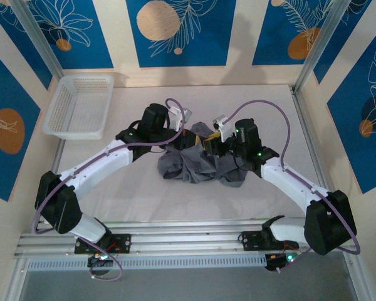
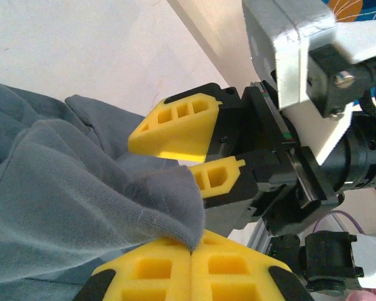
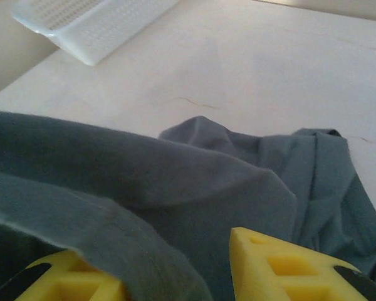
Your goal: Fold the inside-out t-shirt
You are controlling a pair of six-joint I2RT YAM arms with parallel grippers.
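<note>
The inside-out t-shirt [image 1: 194, 164] lies crumpled in a slate-grey heap at the middle of the table. Both grippers meet over its far edge. My left gripper [image 2: 193, 243] is shut, its yellow fingers [image 2: 144, 266] pinching a folded corner of the t-shirt [image 2: 81, 188]; from above it [image 1: 189, 138] sits at the heap's upper left. My right gripper [image 3: 166, 254] stands open, cloth of the t-shirt [image 3: 175, 182] draped over its left finger and lying between the two fingers. The left wrist view shows the right gripper [image 2: 197, 153] facing mine, jaws apart.
A white mesh basket [image 1: 80, 105] stands at the back left of the pale table [image 1: 131, 188], and its corner [image 3: 91, 25] shows past the cloth. Panelled walls close the back and sides. Metal rails run along the near edge.
</note>
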